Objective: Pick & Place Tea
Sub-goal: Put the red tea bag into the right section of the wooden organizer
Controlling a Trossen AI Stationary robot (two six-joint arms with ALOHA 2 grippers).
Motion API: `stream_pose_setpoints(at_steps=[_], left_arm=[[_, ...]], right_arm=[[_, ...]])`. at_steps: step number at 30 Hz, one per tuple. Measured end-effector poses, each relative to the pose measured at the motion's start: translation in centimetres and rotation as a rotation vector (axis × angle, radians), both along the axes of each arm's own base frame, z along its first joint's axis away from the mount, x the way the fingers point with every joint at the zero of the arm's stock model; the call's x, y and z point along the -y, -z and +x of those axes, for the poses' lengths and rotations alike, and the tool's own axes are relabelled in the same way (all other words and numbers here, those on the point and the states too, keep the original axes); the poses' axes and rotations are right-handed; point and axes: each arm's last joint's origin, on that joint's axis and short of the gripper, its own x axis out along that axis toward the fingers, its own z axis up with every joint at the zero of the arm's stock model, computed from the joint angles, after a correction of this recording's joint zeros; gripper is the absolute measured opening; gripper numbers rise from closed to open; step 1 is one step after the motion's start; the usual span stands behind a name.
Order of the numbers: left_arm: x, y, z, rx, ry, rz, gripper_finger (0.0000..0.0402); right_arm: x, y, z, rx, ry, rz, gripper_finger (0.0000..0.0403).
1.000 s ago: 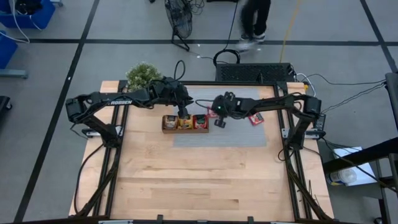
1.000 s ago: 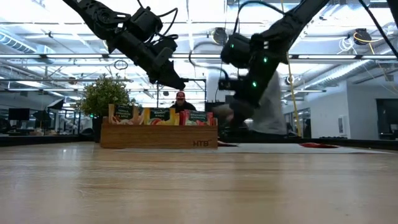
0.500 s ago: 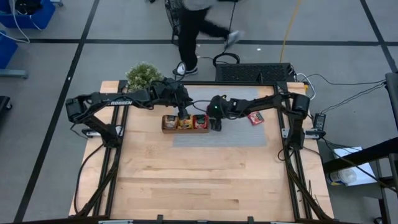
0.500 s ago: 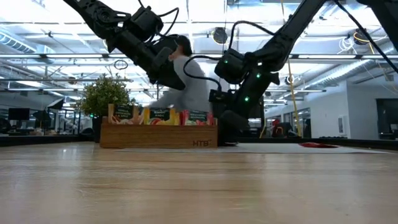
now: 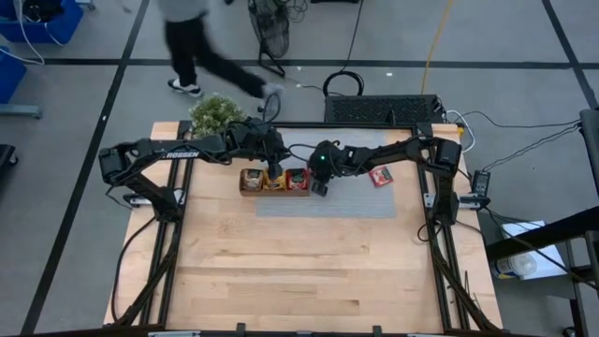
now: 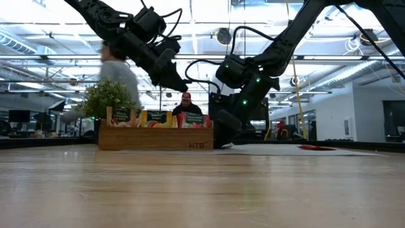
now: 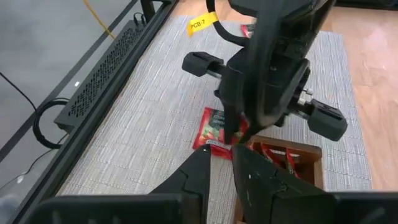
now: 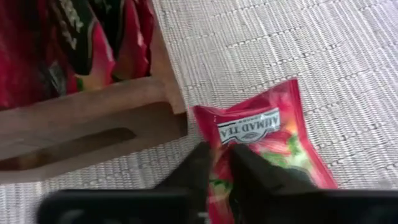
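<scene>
A brown wooden tray (image 5: 273, 182) holding upright tea sachets stands at the left end of the grey mat (image 5: 356, 201). A red tea sachet (image 8: 273, 137) lies flat on the mat just off the tray's right end. My right gripper (image 8: 221, 171) is low over this sachet and shut on it. My left gripper (image 5: 275, 172) hangs above the tray's middle compartment. Its fingers (image 7: 205, 168) stand a narrow gap apart with nothing between them. A second red sachet (image 5: 381, 176) lies farther right on the mat. My right gripper pinches the red sachet between its two fingers (image 8: 199, 165) right beside the white label (image 8: 258, 152). The fingers slant down from the table's right side. The sachet lies on the mat, its labelled end beside the tray's end wall.
A potted plant (image 5: 215, 114) stands behind the tray at the table's far left. The bare wooden tabletop (image 5: 299, 271) stretches toward the near edge. A person walks across the floor beyond the table's far side.
My right gripper has sunk toward the mat and moved a little left, close to the tray's right end. The tray has slid slightly toward the table's left. The person behind the table has walked from right to left.
</scene>
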Motion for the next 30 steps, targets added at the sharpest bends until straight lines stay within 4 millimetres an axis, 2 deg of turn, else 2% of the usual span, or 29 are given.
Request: stream_pose_setpoints(at_steps=[2, 5, 11, 17, 24, 30], left_arm=[[0.0, 0.0, 0.0, 0.000, 0.001, 0.000, 0.0074], [0.0, 0.0, 0.0, -0.003, 0.000, -0.001, 0.0074], [0.0, 0.1, 0.0, -0.007, 0.001, -0.003, 0.0074], [0.0, 0.1, 0.0, -0.006, 0.001, -0.001, 0.0074], [0.0, 0.0, 0.0, 0.009, -0.015, -0.021, 0.0074], [0.1, -0.3, 0.2, 0.054, -0.001, -0.065, 0.0074]], right_arm=[[0.0, 0.0, 0.0, -0.010, -0.017, -0.015, 0.0019], [-0.7, 0.1, 0.2, -0.037, -0.031, -0.066, 0.0004], [-3.1, -2.2, 0.1, -0.115, -0.032, -0.266, 0.0000], [-6.1, -6.1, 0.3, -0.023, -0.078, -0.368, 0.0000], [-10.5, -7.5, -0.8, -0.004, -0.324, -0.520, 0.0000], [-13.4, -8.4, -1.4, -0.001, -0.487, -0.788, 0.0000]])
